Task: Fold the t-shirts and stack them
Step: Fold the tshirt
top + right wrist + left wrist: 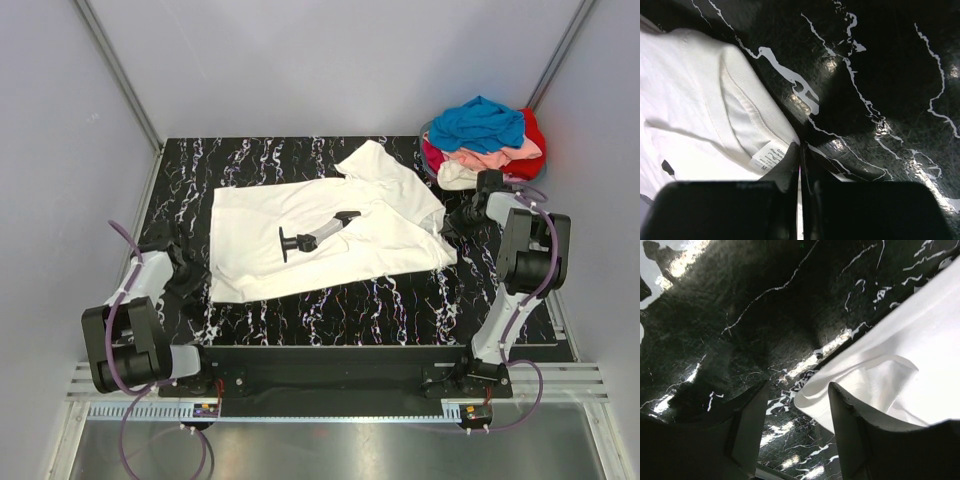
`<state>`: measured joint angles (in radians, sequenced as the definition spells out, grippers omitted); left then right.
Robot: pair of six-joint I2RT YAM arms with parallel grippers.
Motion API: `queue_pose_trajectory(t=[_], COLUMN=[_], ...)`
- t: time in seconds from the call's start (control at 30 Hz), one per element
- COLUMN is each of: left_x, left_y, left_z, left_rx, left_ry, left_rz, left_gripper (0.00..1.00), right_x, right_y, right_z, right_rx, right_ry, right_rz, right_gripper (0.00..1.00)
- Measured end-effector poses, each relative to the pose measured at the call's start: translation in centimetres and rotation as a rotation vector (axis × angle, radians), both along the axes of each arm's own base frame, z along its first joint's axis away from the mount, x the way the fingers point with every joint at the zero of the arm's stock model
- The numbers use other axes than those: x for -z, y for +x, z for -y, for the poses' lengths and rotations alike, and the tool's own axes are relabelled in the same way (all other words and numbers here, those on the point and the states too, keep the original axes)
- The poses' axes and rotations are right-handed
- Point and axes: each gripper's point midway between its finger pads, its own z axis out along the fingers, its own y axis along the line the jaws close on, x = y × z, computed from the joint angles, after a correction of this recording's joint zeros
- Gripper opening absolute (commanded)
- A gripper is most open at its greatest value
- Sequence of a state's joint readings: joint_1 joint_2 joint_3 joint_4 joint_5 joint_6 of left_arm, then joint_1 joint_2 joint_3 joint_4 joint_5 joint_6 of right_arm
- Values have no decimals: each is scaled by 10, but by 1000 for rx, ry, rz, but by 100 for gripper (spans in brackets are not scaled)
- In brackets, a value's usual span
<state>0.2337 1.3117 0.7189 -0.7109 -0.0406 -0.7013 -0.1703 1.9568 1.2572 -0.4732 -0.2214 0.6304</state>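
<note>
Grip on cloth hard to tell, right tool closed at collar of cream-white t-shirt, left tool open, low, straddling its hem corner.

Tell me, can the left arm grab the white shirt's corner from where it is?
Probably yes. The left gripper is open, and the white t-shirt has its hem corner right at the gap between the fingers, lying on the table with nothing covering it.
</note>
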Motion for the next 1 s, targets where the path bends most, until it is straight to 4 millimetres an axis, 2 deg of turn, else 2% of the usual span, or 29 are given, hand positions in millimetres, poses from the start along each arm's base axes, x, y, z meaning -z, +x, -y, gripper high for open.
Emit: queue_pose_trajectory(t=[0.17, 0.2, 0.27, 0.3, 0.4, 0.5, 0.67, 0.9, 1.0], left_x=[1, 1, 0, 0, -3, -7, -12, -34, -39], left_y=[-1, 0, 0, 0, -2, -2, 4, 37, 53], left_z=[5, 6, 9, 12, 24, 29, 29, 34, 37], left_rx=[16, 18, 26, 31, 60, 80, 95, 145, 164], left_ry=[11, 12, 13, 13, 16, 25, 39, 55, 60], left_rz=[0, 1, 5, 8, 32, 55, 79, 151, 158], left_gripper=[54, 54, 54, 54, 52, 48, 47, 48, 48], right_x=[0, 0, 0, -1, -6, -10, -20, -80, -95], right_y=[-6, -6, -5, -4, -3, -7, -25, -39, -51], right_z=[3, 3, 2, 1, -1, 2, 14, 19, 11], right_rx=[16, 16, 15, 10, 0, -5, 0, 8, -11], right_ry=[-17, -15, -8, 3, 11, -12, -95, -162, -147], right_rz=[0, 1, 4, 14, 39, 39, 0, 119, 168], right_gripper=[1, 13, 29, 43, 56, 60, 65, 65, 65])
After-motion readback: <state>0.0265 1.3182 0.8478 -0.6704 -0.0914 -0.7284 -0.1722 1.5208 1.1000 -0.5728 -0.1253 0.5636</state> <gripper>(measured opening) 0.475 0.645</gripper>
